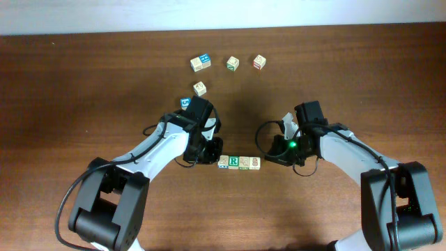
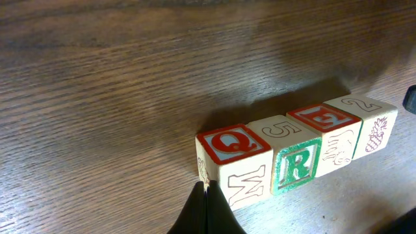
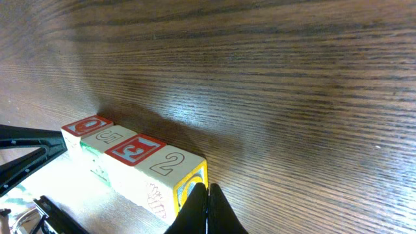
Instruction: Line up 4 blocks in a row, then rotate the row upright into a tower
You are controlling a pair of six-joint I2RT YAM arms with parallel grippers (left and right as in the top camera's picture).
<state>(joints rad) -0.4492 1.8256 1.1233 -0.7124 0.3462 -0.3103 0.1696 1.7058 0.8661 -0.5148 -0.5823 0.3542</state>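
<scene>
Our left gripper and right gripper, both pinched together and empty, sit at opposite ends of the four blocks — a touching row on the table — likely to square them.

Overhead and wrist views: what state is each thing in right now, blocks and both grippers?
Row: four blocks touching in a straight line, lying flat.
Left gripper: shut, empty, tips at the Q block.
Right gripper: shut, empty, tips at the 2 block.
Loose blocks: six, two of them touching, none held.
</scene>
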